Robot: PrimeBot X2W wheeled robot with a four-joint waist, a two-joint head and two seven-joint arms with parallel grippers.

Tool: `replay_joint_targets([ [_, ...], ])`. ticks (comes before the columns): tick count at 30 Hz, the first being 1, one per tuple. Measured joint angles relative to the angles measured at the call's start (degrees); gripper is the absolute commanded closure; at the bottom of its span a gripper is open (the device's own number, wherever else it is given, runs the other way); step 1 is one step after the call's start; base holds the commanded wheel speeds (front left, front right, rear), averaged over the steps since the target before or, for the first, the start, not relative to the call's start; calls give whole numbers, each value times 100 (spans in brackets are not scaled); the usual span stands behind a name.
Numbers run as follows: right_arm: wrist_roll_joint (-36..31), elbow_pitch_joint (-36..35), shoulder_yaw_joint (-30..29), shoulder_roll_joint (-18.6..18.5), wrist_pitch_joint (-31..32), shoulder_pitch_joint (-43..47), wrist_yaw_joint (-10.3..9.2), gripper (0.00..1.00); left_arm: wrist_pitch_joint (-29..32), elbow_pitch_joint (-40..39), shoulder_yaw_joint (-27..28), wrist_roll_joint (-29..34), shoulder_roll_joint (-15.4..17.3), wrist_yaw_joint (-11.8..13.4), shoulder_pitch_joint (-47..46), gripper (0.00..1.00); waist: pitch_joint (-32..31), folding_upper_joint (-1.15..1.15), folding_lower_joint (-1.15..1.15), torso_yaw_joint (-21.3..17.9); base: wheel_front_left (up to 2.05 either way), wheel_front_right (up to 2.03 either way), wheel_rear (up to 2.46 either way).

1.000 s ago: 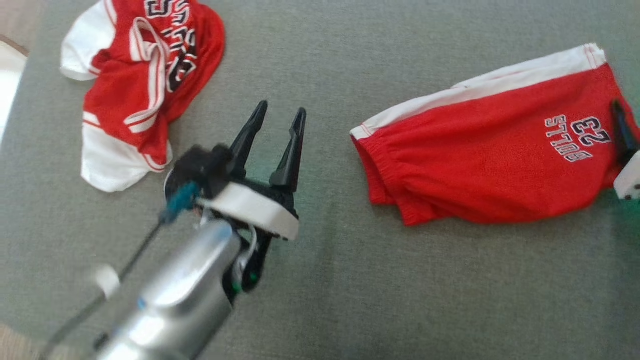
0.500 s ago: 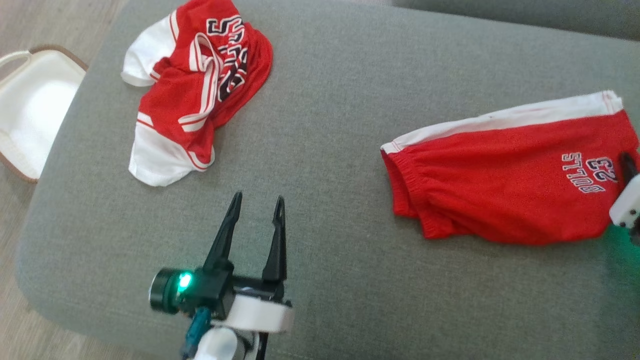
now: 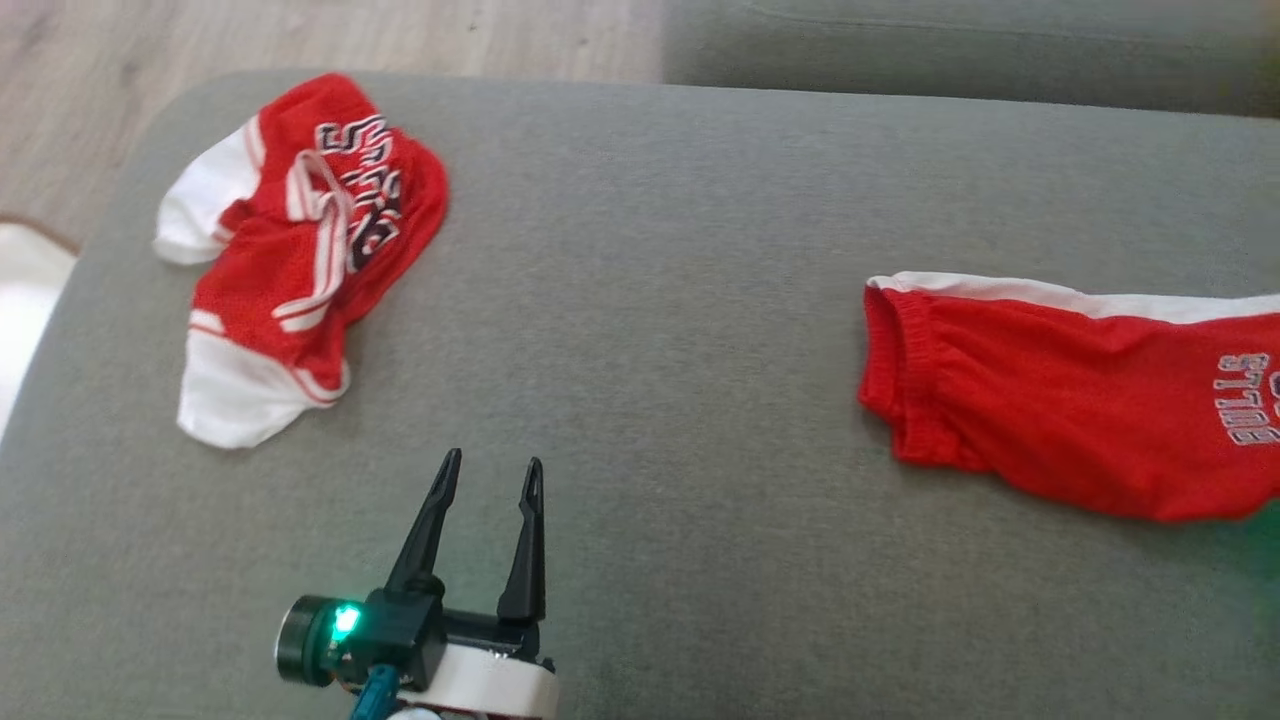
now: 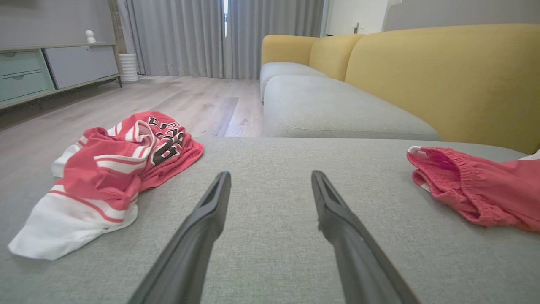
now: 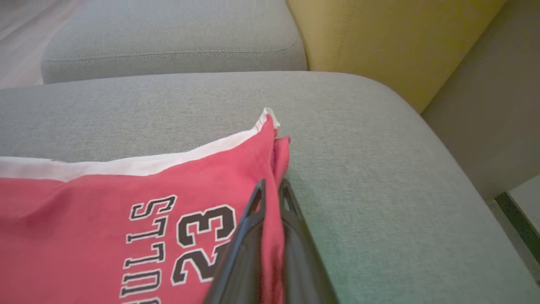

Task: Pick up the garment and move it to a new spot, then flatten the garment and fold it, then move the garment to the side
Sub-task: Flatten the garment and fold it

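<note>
Right wrist view: right claw (image 5: pixel 272 184) tight on the red shorts (image 5: pixel 101 190); left wrist view: left claw (image 3: pixel 493 460) wide apart, empty.

I see the right gripper (image 5: pixel 272 188) pinched on the edge of the red shorts (image 5: pixel 105 190), beside the 23 print (image 5: pixel 202 236). Shorts lie on grey cushion (image 5: pixel 379 169).

Soft even daylight — head view slightly blurred — faint shadows
</note>
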Motion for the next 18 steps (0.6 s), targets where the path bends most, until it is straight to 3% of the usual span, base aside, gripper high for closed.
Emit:
replay_joint_targets([
  [7, -327, -301, 199, 169, -330, -388, 0, 100, 1, 197, 63, 37, -86, -193, -1, 0, -80, 0, 1, -350, 0, 0, 0],
  [18, -545, -1494, 754, 1168, -499, -448, 0, 100, 1, 435, 99, 36, -188, -325, 113, 0, -427, 0, 0, -398, 0, 0, 0],
])
